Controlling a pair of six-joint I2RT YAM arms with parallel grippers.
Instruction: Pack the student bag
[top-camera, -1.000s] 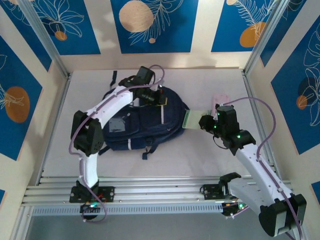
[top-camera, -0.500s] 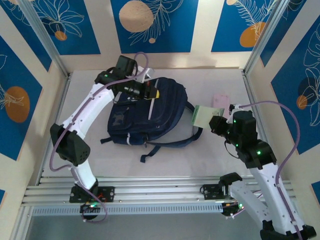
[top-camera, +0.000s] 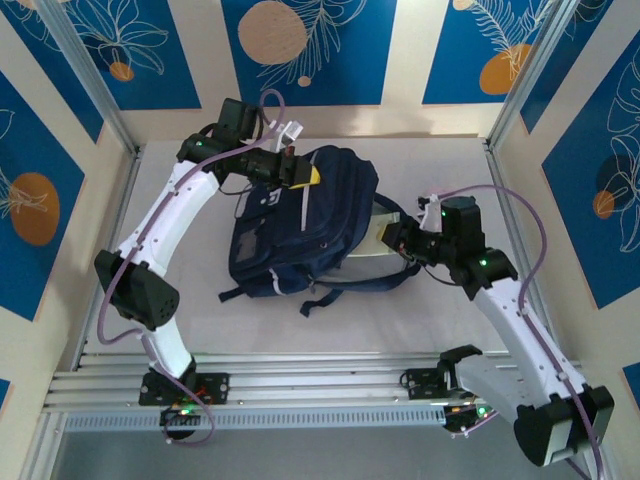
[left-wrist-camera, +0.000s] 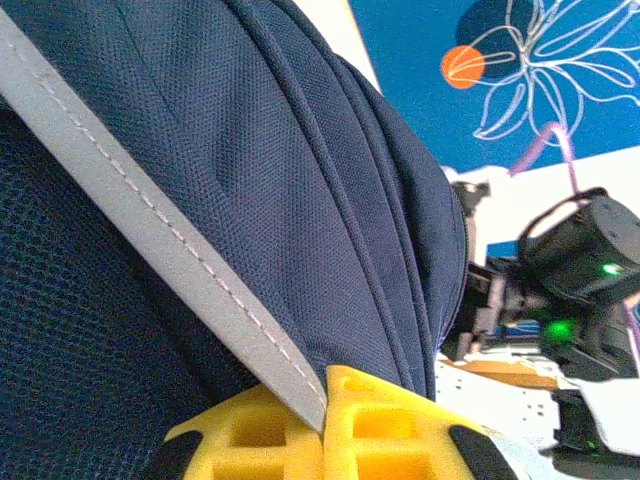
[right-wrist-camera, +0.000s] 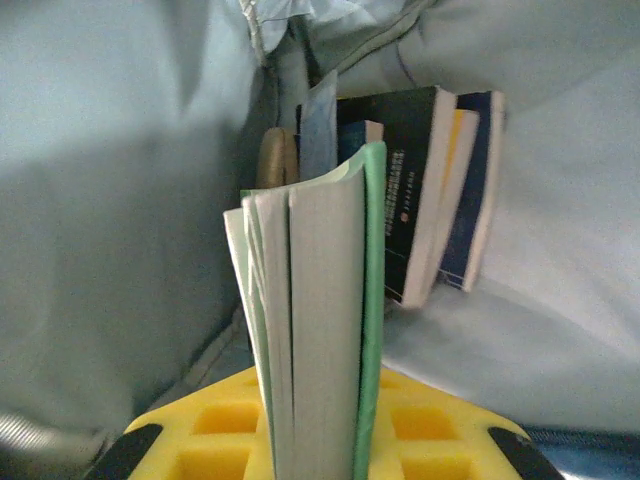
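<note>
My left fingers (top-camera: 310, 178) are clenched on the upper end of the student bag (top-camera: 320, 220), and its grey stripe (left-wrist-camera: 170, 250) is pinched between the yellow pads. In the top view the bag sits in the middle of the frame on the pale tabletop (top-camera: 430, 330), with its gripped end toward the upper left. It is of navy woven fabric with a fine mesh texture and rounded, padded seams. My right fingers (top-camera: 396, 238) reach into the bag's open right side, grasping a thin green book (right-wrist-camera: 320, 330) upright by its lower edge. Around the book is smooth light-grey lining (right-wrist-camera: 110, 200). Behind it stand several books (right-wrist-camera: 440, 210), dark and yellow, close to each other. A dark shoulder strap (top-camera: 360, 285) lies loose on the tabletop under my right arm.
</note>
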